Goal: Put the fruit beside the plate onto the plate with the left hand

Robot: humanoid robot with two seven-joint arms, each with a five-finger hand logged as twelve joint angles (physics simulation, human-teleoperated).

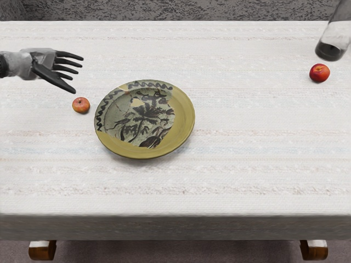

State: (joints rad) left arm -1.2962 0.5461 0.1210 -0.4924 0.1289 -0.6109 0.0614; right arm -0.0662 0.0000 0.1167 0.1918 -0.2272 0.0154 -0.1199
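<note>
A small orange-red fruit lies on the white tablecloth just left of the plate, an olive-rimmed dish with a dark plant drawing. My left hand comes in from the left edge and hovers up and to the left of that fruit, its black fingers spread and holding nothing. A second, redder fruit sits far off at the right, away from the plate. A clear glass vessel with a dark bottom shows at the top right corner; my right arm is out of view.
The table's front edge runs across the bottom of the view, with wooden feet showing below it. A dark wall lies behind the table's far edge.
</note>
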